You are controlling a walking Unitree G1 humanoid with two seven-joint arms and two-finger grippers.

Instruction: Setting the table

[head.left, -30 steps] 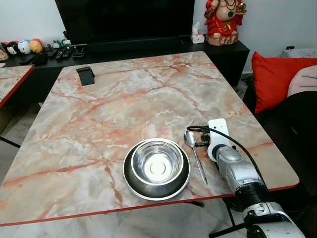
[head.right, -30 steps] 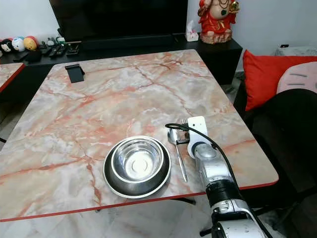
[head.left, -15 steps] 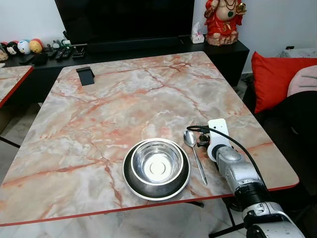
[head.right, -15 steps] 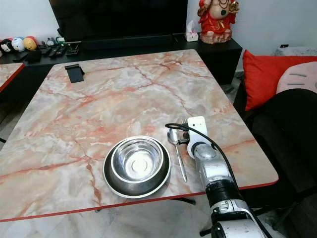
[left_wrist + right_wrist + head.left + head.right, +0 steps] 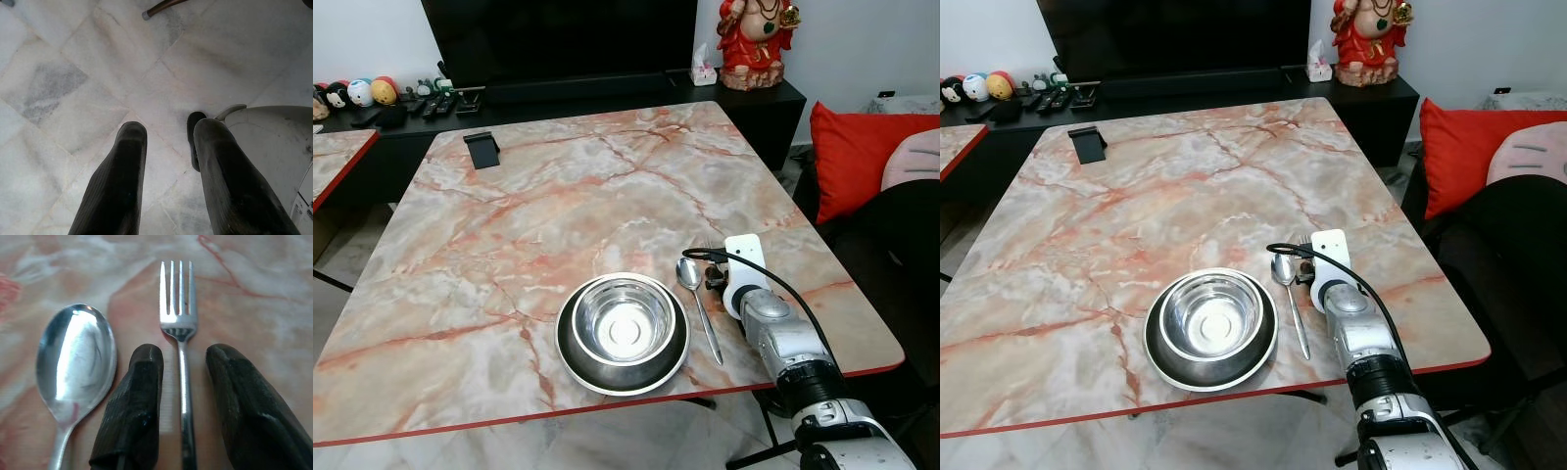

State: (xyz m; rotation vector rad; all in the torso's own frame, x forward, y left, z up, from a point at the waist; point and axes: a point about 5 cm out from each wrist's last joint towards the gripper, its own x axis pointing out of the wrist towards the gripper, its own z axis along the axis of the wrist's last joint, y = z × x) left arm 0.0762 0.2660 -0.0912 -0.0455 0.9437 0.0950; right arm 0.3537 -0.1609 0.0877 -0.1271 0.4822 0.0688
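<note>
A steel bowl (image 5: 623, 321) sits inside a dark plate (image 5: 570, 354) near the front edge of the marble table (image 5: 558, 196). A spoon (image 5: 697, 294) lies just right of the plate. Right of the spoon, a fork (image 5: 179, 323) lies flat on the table with its tines pointing away from me. My right gripper (image 5: 185, 351) is low over the fork and open. One of its fingers (image 5: 139, 396) rests on each side of the handle, with a gap on both sides. My left gripper (image 5: 171, 128) hangs open over the floor.
A black phone stand (image 5: 482, 149) stands at the table's far left. Behind the table are a dark TV console and a red statue (image 5: 756, 39). A red cushion (image 5: 862, 157) and dark seat lie to the right. Another table's corner (image 5: 333, 157) is at left.
</note>
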